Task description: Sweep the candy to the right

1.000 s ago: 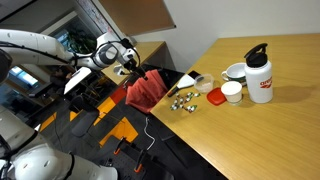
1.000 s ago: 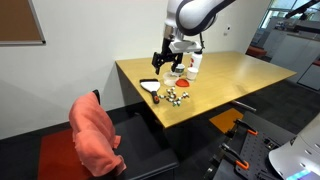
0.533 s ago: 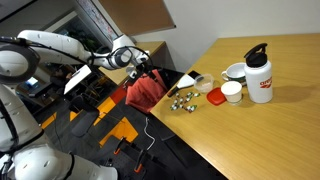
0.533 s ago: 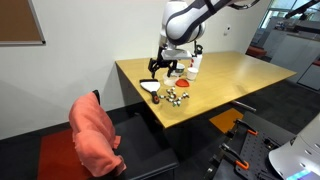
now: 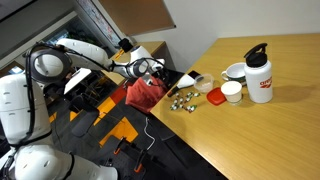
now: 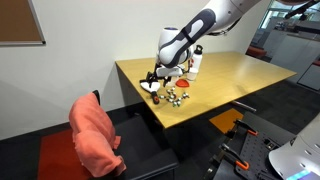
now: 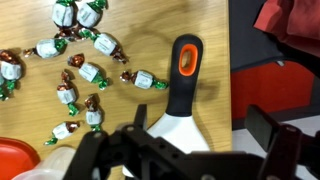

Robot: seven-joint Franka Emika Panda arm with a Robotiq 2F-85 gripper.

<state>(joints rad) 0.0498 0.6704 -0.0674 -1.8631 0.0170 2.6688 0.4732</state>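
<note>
Tool (image 7: 190,155) is spread fully apart w/ nothing between the jaws. I've got it hanging right over the scraper (image 7: 180,90), which lies flat on the bench (image 7: 170,20) near the edge. Its white blade is under the tool and its black handle w/ the orange hole points away, ahead of it. That line-up is deliberate: I judge I need the scraper in hand before I can push anything, so the jaws sit either side of the blade-handle junction, ready to drop and pinch.

The candy (image 7: 75,60) is a loose scatter ahead and to the left of the tool in wrist view, just beside the handle and not touching it as far as I can tell. A flat red lid (image 7: 15,150) sits at the tool's near left. Red cloth (image 7: 290,25) is off the bench edge, ahead-right. In an exterior view the white cups (image 5: 232,92) and bottle (image 5: 259,75) stand beyond the candy, well apart from the tool. They're out of the sweep path, I think.

Vs a sec ago, the arm has come across above the bench and dropped lower in both exterior views, so the tool now sits low over the bench corner. Jaw gap is unchanged, and candy, lid and cups haven't shifted. No sweep yet.
</note>
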